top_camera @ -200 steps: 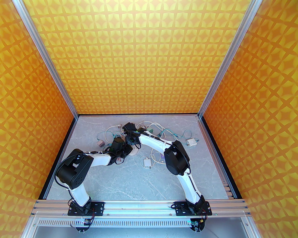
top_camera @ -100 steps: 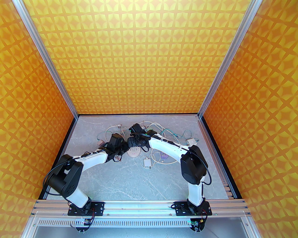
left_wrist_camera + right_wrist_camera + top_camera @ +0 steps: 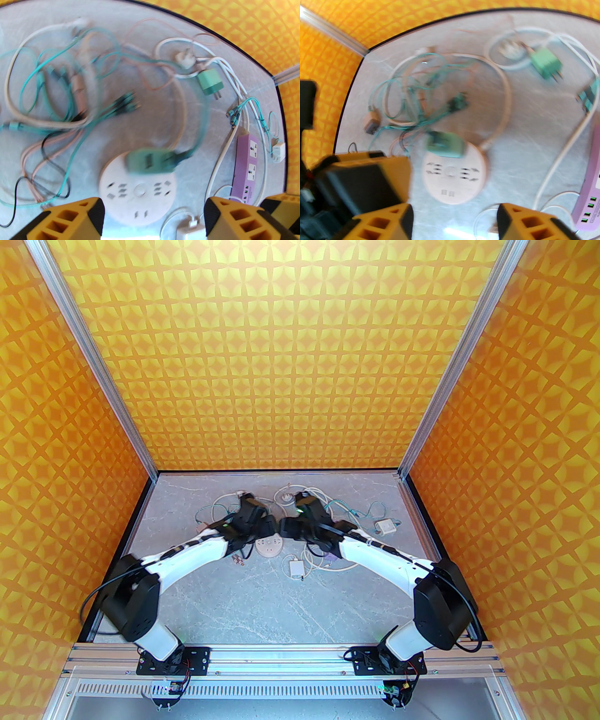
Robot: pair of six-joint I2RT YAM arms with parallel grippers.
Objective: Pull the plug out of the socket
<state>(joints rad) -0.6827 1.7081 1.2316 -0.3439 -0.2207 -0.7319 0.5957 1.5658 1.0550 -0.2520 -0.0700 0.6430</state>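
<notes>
Top external: left hand [image 3: 271, 525] and right hand [image 3: 288, 527] nearly tip to tip over far rim of round socket [image 3: 269, 548] on tabletop [image 3: 262, 605]
Left wrist: left hand spread wide, empty; green plug [image 3: 150, 163], blurred, sits on socket's far edge
Right wrist: right hand parted, gripping nothing; plug on socket's far edge

Top external camera: high at the near side, facing forward and down over the table [image 3: 262, 601]. Both wrist cameras: close above it, facing down. All three share the round socket [image 3: 268, 547].
</notes>
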